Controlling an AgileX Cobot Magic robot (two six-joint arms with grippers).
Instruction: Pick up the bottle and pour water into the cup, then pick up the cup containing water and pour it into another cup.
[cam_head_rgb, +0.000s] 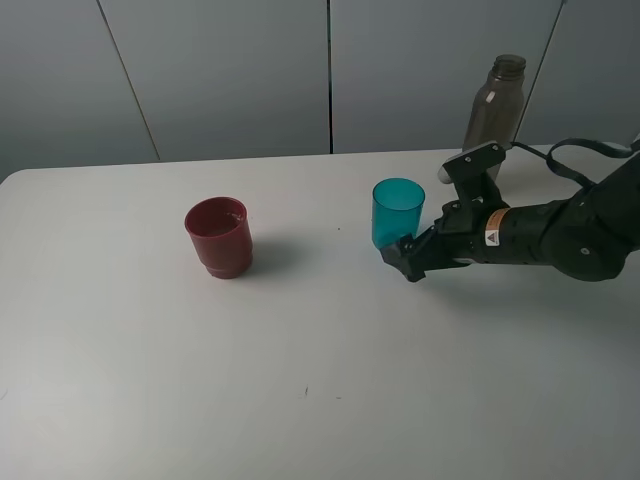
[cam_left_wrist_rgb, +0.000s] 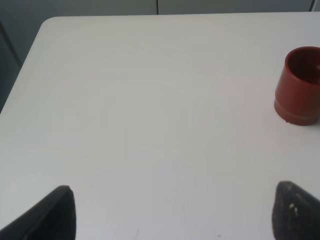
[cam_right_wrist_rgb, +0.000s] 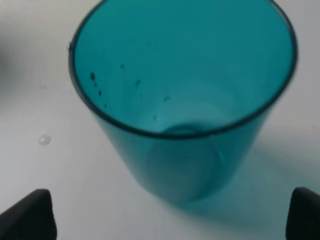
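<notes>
Centre-right, my open right gripper (cam_head_rgb: 405, 258) brackets the cup (cam_head_rgb: 398, 212); bottle (cam_head_rgb: 493, 105) stands behind, another cup (cam_head_rgb: 219, 236) awaits the second pour.

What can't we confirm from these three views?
- Right end effector, high view: fingers overlap the teal cup; contact unclear. Right wrist view shows only fingertip corners, cut by the frame edge.
- Water level in the teal cup, right wrist view: blurred, only droplets on the wall.
- Bottle, high view: base hidden behind the right arm.
- Red cup, left wrist view: cut by the frame edge, inside in shadow.
</notes>
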